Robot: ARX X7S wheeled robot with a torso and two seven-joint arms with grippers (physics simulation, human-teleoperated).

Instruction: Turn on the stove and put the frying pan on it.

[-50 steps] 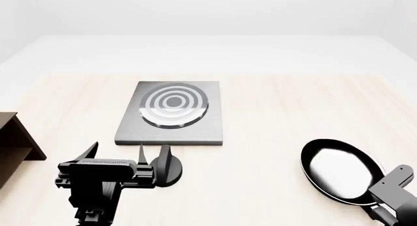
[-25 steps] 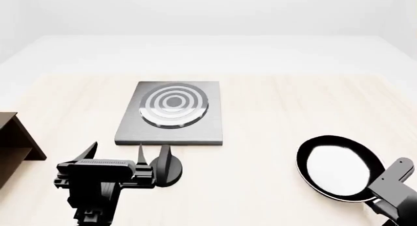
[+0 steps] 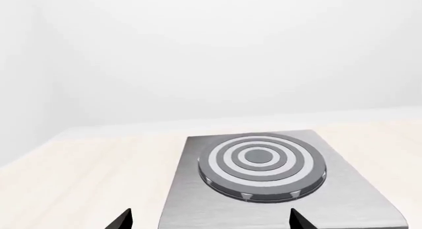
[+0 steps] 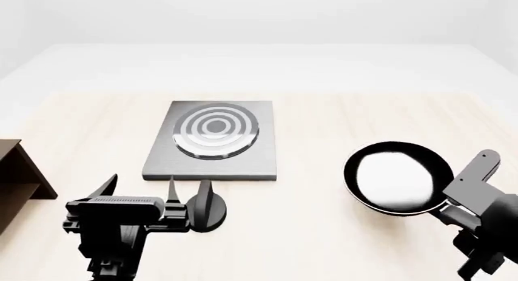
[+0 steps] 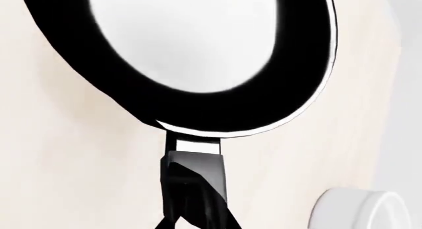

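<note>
Over at the right side of the counter [image 4: 340, 244], the right claw [image 5: 191, 209] is pinching the frying pan [image 4: 396, 178] by its handle, close behind the rim. The pan sits well apart from the stove [image 4: 212, 141], pale inside facing up and roughly level, though whether it rests on the counter or hangs above it I cannot tell. A grip at the handle's root would, I'd judge, keep the pan from swinging on its way to the burner [image 4: 217, 132].

The left claw [image 4: 186, 199] stands spread at the small black knob [image 4: 208, 211], which sits just in front of the stove's near edge. Both fingertips rise to the left of the knob, so the claw does not straddle it; whether they touch it is hidden. In the left wrist view only two dark fingertips [image 3: 300, 221] show, with the grey plate and ringed burner ahead. The burner shows no glow, so whether the stove is on I can't say.

A white bowl [image 5: 359, 209] sits near the pan's handle in the right wrist view, and a brown shelf [image 4: 16, 178] stands at the far left.
</note>
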